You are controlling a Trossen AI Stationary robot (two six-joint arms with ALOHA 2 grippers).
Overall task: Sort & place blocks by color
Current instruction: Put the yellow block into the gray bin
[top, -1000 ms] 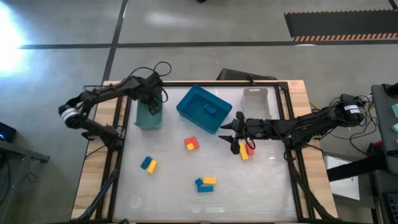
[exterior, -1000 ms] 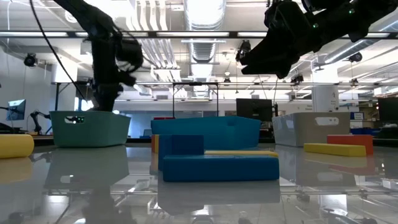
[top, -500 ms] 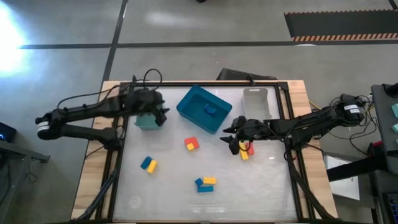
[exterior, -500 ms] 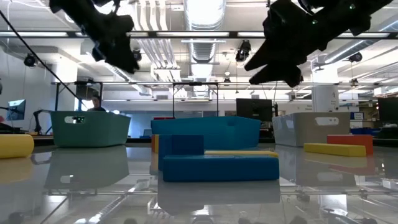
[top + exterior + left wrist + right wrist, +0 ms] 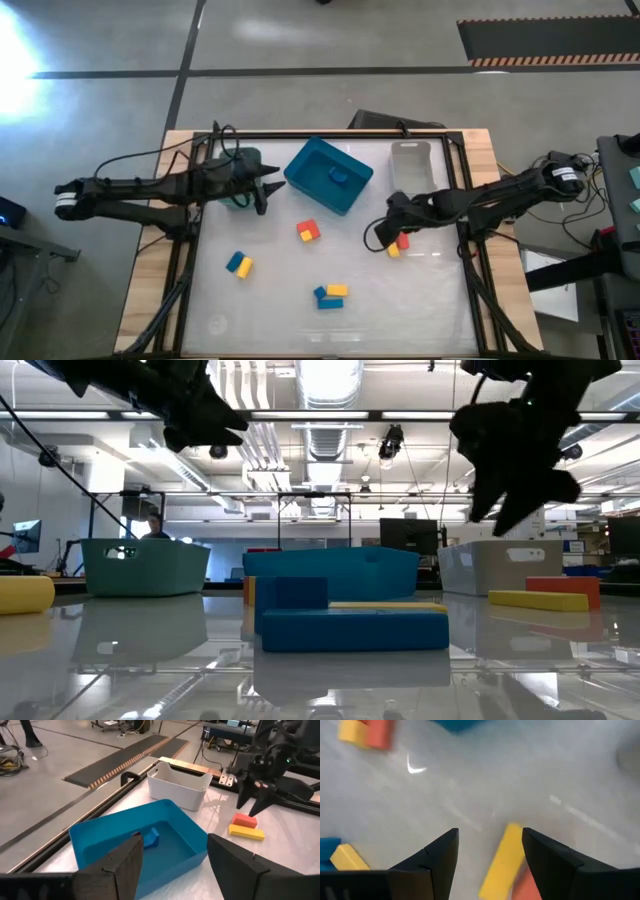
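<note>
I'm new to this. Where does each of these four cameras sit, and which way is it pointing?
High view: overhead, looking straight down; both arms, left hand, right hand.
Low view: table height, looking across the blue bin; arms hang above.
Left wrist view: on left arm, facing that bin; open fingers show.
Right wrist view: on right arm, facing down at the yellow bar.
Shared: the bar appears in every view.

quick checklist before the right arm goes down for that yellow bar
1. Right gripper jaws open, nothing held: ok.
2. Yellow bar lies between and beyond the jaws: ok.
3. Red block touches the bar and may get nudged or caught: not ok.
4. Left gripper open beside the green bin, far from the bar: ok.
5. Which bin takes yellow: cannot tell; the blue bin holds one blue block, the white bin looks empty.
</note>
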